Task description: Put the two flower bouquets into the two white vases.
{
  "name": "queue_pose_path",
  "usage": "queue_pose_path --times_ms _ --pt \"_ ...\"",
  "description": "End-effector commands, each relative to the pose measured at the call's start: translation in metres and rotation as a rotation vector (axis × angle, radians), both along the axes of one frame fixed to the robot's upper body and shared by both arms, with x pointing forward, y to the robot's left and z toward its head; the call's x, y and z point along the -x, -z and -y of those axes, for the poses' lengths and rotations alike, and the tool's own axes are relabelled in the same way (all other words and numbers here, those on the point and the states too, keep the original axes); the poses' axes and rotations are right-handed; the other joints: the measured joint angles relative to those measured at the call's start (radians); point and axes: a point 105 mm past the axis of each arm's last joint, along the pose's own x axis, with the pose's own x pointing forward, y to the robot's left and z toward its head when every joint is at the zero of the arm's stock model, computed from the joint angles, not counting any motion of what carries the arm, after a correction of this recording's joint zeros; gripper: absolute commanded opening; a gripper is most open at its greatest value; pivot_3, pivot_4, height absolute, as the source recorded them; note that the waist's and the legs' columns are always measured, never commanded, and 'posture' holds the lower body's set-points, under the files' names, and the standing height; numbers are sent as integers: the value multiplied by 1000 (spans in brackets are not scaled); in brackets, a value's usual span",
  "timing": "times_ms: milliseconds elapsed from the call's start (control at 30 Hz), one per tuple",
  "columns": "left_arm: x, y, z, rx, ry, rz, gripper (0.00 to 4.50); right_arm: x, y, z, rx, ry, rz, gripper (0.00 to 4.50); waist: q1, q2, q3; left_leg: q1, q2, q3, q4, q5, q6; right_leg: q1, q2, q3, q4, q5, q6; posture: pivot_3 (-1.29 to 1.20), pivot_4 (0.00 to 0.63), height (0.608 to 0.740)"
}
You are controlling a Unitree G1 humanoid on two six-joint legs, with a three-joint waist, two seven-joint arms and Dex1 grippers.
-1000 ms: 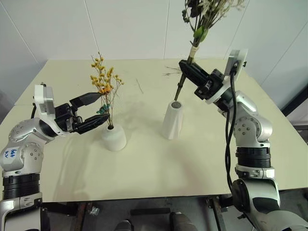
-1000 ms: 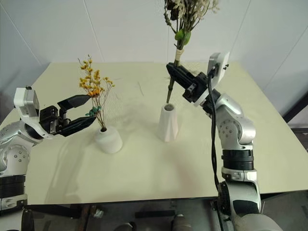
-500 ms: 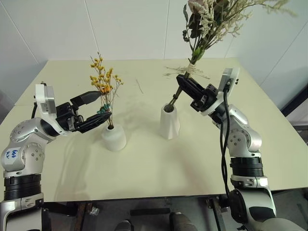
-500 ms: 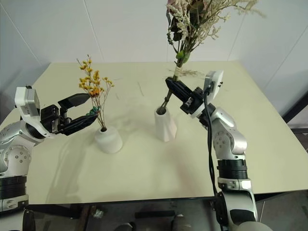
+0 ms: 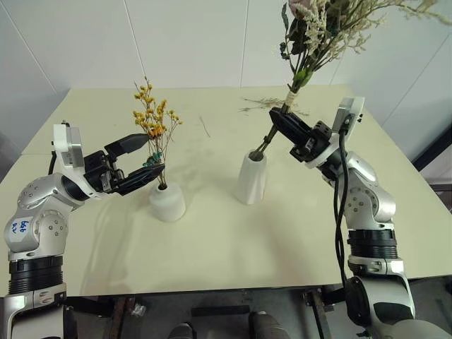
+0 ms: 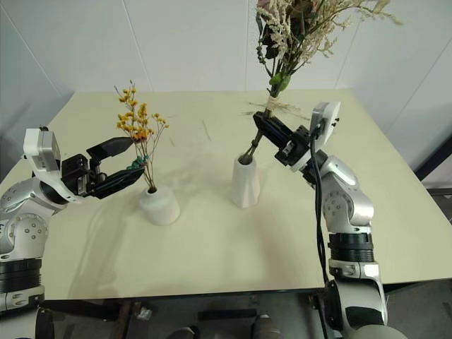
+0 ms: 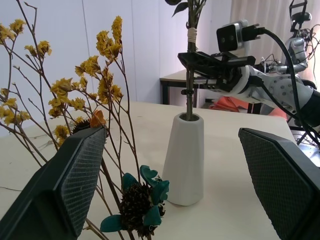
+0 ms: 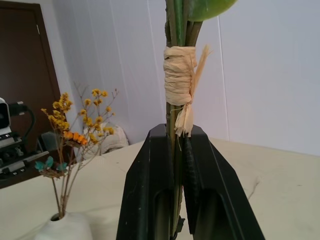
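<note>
Right gripper [image 8: 182, 145] squeezes big bushy cream bunch's [image 5: 321, 32] stems in tall white vase [image 5: 252, 178]; raffia tie [image 8: 179, 75] clear up close. Left gripper [image 5: 141, 164] wide open, holding nothing.

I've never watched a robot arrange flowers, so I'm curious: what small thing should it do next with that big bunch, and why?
Probably ease the bushy bouquet a little deeper, then open. The right gripper is shut on its stems, whose ends already sit in the tall vase, leaning. The yellow bouquet already stands in the squat vase, between the fingers of the open left gripper.
</note>
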Motion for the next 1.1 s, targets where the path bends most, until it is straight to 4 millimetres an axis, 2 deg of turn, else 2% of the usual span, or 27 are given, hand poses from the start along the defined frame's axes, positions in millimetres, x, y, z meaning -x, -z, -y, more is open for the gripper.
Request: queue_pose_path --times_ms 33,433,800,1100 --pt "4 -8 3 -10 8 48 4500 1 -4 0 30 -4 37 8 0 0 0 0 0 0 0 0 0 0 0 0 0 0 0 0 150 740" --pt "4 -7 4 -5 6 49 4500 12 12 -18 110 -42 65 8 0 0 0 0 0 0 0 0 0 0 0 0 0 0 0 0 150 740" --pt "3 -5 5 2 6 47 4500 0 -2 -6 105 9 99 8 0 0 0 1 0 0 0 0 0 1 0 0 -1 0 0 0 150 740" --pt "4 -4 6 1 5 46 4500 2 -17 -5 108 -1 138 8 1 0 0 1 0 0 0 0 0 1 0 0 -1 0 0 0 150 740"
